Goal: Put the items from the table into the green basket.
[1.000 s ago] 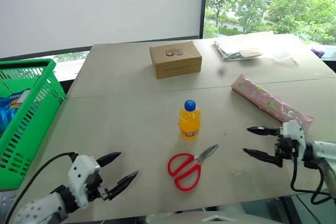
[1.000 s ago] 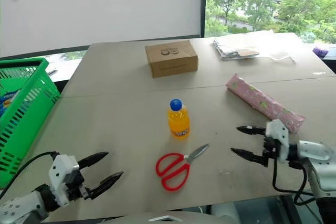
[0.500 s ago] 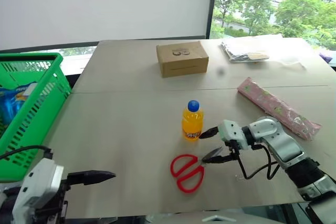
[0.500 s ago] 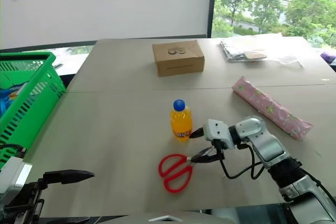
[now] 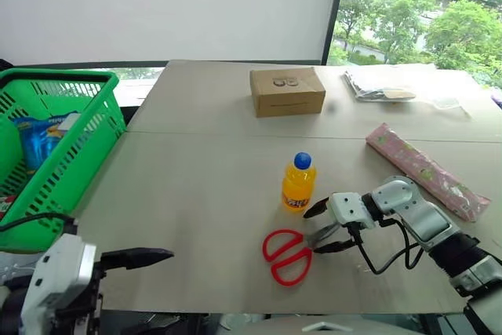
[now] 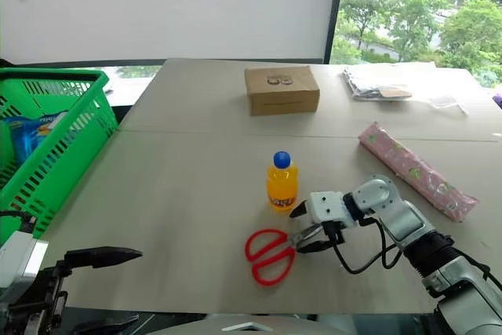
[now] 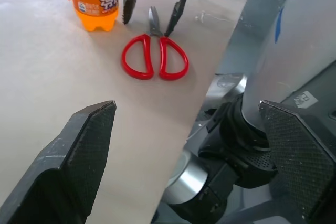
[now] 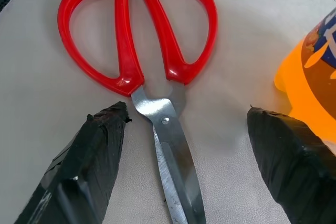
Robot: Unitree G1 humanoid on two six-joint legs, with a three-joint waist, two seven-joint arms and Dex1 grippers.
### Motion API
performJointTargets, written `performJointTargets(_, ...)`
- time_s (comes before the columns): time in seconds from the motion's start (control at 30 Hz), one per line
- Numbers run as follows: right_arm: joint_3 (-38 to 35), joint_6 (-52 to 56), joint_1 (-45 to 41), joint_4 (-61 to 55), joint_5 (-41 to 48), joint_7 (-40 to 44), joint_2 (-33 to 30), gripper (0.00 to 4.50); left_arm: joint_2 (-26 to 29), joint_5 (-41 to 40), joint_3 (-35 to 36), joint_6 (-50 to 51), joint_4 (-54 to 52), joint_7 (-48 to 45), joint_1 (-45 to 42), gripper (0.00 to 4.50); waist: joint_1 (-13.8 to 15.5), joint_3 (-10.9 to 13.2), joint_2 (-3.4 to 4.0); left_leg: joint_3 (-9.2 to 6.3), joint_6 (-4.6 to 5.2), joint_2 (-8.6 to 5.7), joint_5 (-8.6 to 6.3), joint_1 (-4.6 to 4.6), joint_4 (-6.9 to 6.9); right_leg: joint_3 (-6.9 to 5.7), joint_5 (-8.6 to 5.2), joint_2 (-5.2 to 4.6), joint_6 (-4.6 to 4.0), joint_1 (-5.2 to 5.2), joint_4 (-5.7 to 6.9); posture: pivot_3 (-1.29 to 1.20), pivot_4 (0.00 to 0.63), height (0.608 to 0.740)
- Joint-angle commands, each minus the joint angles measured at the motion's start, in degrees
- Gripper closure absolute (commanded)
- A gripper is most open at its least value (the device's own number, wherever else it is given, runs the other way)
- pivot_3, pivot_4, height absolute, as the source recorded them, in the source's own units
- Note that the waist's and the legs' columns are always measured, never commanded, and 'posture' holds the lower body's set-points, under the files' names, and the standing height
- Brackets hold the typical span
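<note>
Red-handled scissors (image 5: 286,255) lie near the front edge of the table (image 5: 196,186), blades pointing right. My right gripper (image 5: 314,231) is open and low over the table, one finger on each side of the blades (image 8: 173,166), touching nothing. The orange bottle (image 5: 299,184) stands upright just behind the scissors, close to the far finger. Further back sit a brown cardboard box (image 5: 287,91) and clear plastic bags (image 5: 384,84). A pink packet (image 5: 427,170) lies at the right. My left gripper (image 7: 186,108) is open and empty at the table's front left edge. The green basket (image 5: 102,107) stands left of the table.
Blue packets (image 5: 35,135) lie inside the basket. A seam (image 5: 204,134) crosses the table between the box and the bottle. A white wall and a window with trees stand behind the table. Bare tabletop stretches between the basket and the bottle.
My right gripper swung left from beside the pink packet to straddle the scissor blades. My left gripper rose and turned rightward. The camera turned left, bringing more of the basket into view.
</note>
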Motion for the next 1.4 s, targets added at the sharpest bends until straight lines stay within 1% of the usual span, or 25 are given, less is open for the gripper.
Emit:
performJointTargets(0.03,0.6,0.6,0.3,1.8,-3.5,0.5,-2.5,0.57,1.1,1.3,-1.6,-0.1,1.1,-0.2,-2.0,0.01,0.2,0.0,-0.02,-0.02,0.00,0.00,0.00,-0.01,0.00,-0.02,0.00,0.00,0.00,0.00,0.00,0.27,0.000,0.740)
performJointTargets(0.17,1.5,2.8,0.5,0.4,-4.1,0.7,-3.3,0.57,1.7,1.7,-2.6,0.6,1.7,-0.3,-4.1,0.01,0.2,-0.1,-0.03,-0.07,0.01,0.00,0.00,-0.02,0.00,-0.05,0.00,0.01,0.00,0.00,0.00,0.25,0.000,0.740)
performJointTargets(0.2,2.0,3.0,0.6,0.1,-4.6,1.1,-3.8,1.12,1.8,1.8,-2.8,0.7,1.8,-0.3,-4.5,0.00,0.2,-0.2,0.03,-0.08,0.01,0.00,0.00,-0.02,0.00,-0.05,0.00,0.00,0.00,-0.01,0.00,0.25,0.000,0.740)
performJointTargets(0.27,3.0,3.9,0.9,-1.0,-5.4,1.9,-5.2,1.88,1.9,2.3,-3.1,0.8,2.0,-0.5,-5.2,0.00,0.2,-0.3,0.04,-0.07,0.01,-0.01,0.00,-0.03,0.00,-0.05,0.00,-0.01,0.00,0.00,-0.01,0.25,0.000,0.740)
performJointTargets(0.37,3.9,5.4,1.6,-3.1,-5.5,2.1,-6.6,3.26,2.1,2.6,-3.8,1.1,2.0,-0.2,-6.2,0.00,0.2,-0.4,0.05,-0.06,0.01,-0.01,0.00,-0.01,0.00,-0.04,0.00,-0.02,0.00,0.01,-0.01,0.24,0.000,0.740)
performJointTargets(0.43,4.3,5.8,1.5,-3.8,-5.9,1.7,-7.1,4.03,2.2,2.7,-4.2,1.4,2.0,-0.1,-6.8,0.00,0.2,-0.5,0.08,-0.06,-0.05,-0.01,-0.03,0.07,0.00,-0.05,0.00,-0.02,0.01,0.11,-0.01,0.24,0.000,0.740)
performJointTargets(0.47,4.4,6.0,1.6,-4.2,-5.9,1.6,-7.3,4.34,2.3,2.9,-4.4,1.5,2.0,0.0,-7.2,0.00,0.2,-0.5,0.08,-0.05,-0.14,-0.01,-0.09,0.15,0.00,-0.05,0.00,-0.03,0.01,0.17,-0.01,0.24,0.000,0.740)
performJointTargets(0.5,4.4,6.2,1.6,-4.5,-5.7,1.5,-7.3,4.43,2.3,3.1,-4.6,1.7,2.1,0.0,-7.5,0.00,0.2,-0.5,0.08,-0.05,-0.17,-0.01,-0.11,0.26,0.00,-0.05,-0.01,-0.03,0.01,0.29,-0.01,0.23,0.000,0.740)
performJointTargets(0.67,2.4,8.7,1.8,-8.6,-2.2,1.1,-6.9,4.44,2.5,3.0,-5.5,2.5,1.7,0.6,-9.3,0.00,0.2,-0.5,0.12,-0.07,-0.21,-0.01,-0.14,0.43,0.00,-0.06,-0.01,-0.06,0.02,0.50,-0.04,0.23,0.000,0.740)
performJointTargets(0.8,-1.7,11.2,1.8,-16.3,6.1,2.8,-6.8,4.44,2.9,2.8,-6.0,3.2,2.0,0.9,-10.8,0.00,0.0,-0.4,0.18,-0.16,-0.15,0.00,-0.12,0.37,0.00,-0.16,-0.02,-0.05,0.02,0.45,-0.07,0.22,0.000,0.740)
performJointTargets(0.83,-3.2,13.7,1.6,-19.6,9.7,3.4,-7.1,4.44,3.0,2.6,-6.3,3.3,2.1,1.0,-11.4,0.00,0.0,-0.3,0.28,-0.17,-0.12,0.02,-0.10,0.34,0.00,-0.17,-0.01,-0.04,0.02,0.43,-0.07,0.22,0.000,0.740)
performJointTargets(0.87,-4.5,15.7,1.3,-22.4,12.8,4.2,-7.5,4.44,3.1,2.3,-6.6,3.5,2.3,1.1,-12.0,0.00,-0.2,-0.2,0.56,-0.16,-0.12,0.03,-0.10,0.33,0.00,-0.17,-0.01,-0.02,0.02,0.43,-0.06,0.20,0.000,0.740)
performJointTargets(0.93,-7.5,20.1,0.2,-27.8,19.3,4.7,-8.0,4.44,3.0,1.3,-7.1,3.8,2.7,1.7,-13.8,0.00,-0.5,-0.1,0.76,-0.16,0.01,0.07,-0.02,0.19,0.00,-0.16,-0.01,0.02,0.01,0.26,-0.02,0.20,0.000,0.740)
performJointTargets(0.97,-8.3,21.3,-0.1,-29.1,21.0,4.6,-8.0,4.44,2.9,1.1,-7.2,4.0,2.8,1.9,-14.4,0.00,-0.9,-0.1,0.77,-0.19,0.02,0.10,-0.01,0.12,0.00,-0.19,-0.01,0.06,0.01,0.20,-0.01,0.20,0.000,0.740)
performJointTargets(1.07,-12.9,29.1,-2.3,-35.7,31.0,3.3,-9.2,4.44,2.8,-4.1,-7.2,6.2,3.0,4.6,-18.7,0.00,-1.4,-0.1,0.78,-0.31,0.01,0.16,-0.01,-0.13,0.00,-0.32,0.00,0.11,0.00,-0.01,-0.01,0.19,0.000,0.740)
performJointTargets(1.13,-15.1,32.9,-3.7,-38.3,35.5,1.7,-9.6,4.44,3.1,-6.1,-7.2,7.4,3.0,5.7,-20.6,0.00,-1.5,-0.1,0.77,-0.32,-0.01,0.16,-0.02,-0.18,0.00,-0.33,0.00,0.09,0.00,-0.06,-0.01,0.19,0.000,0.740)
performJointTargets(1.2,-16.7,36.0,-6.3,-38.7,38.2,-0.4,-9.2,4.44,3.2,-7.2,-7.4,7.8,3.2,7.0,-22.7,0.00,-1.7,-0.1,0.73,-0.32,-0.04,0.16,-0.04,-0.18,0.00,-0.33,0.00,0.09,0.00,-0.06,-0.02,0.18,0.000,0.740)
performJointTargets(1.27,-18.6,39.9,-10.7,-36.5,40.4,-3.9,-8.3,4.44,2.4,-11.5,-7.9,8.5,4.4,12.3,-28.0,0.00,-1.7,-0.1,0.76,-0.27,-0.05,0.16,-0.04,-0.15,0.00,-0.28,0.00,0.09,0.00,-0.10,-0.03,0.18,0.000,0.740)
performJointTargets(1.33,-20.7,42.5,-15.5,-31.5,42.1,-7.5,-5.9,4.44,2.3,-14.6,-7.9,9.8,5.0,15.0,-31.0,0.00,-1.8,-0.1,0.74,-0.27,-0.11,0.16,-0.01,-0.11,0.01,-0.28,0.04,0.08,-0.05,-0.10,0.03,0.18,0.000,0.740)
performJointTargets(1.4,-21.8,44.3,-19.7,-26.3,42.4,-10.0,-3.7,4.44,2.7,-14.2,-8.2,10.2,5.4,15.4,-31.9,0.00,-2.4,-0.1,0.74,-0.25,-0.14,0.18,0.01,-0.10,0.01,-0.28,0.08,0.09,-0.11,-0.10,0.03,0.18,0.000,0.740)
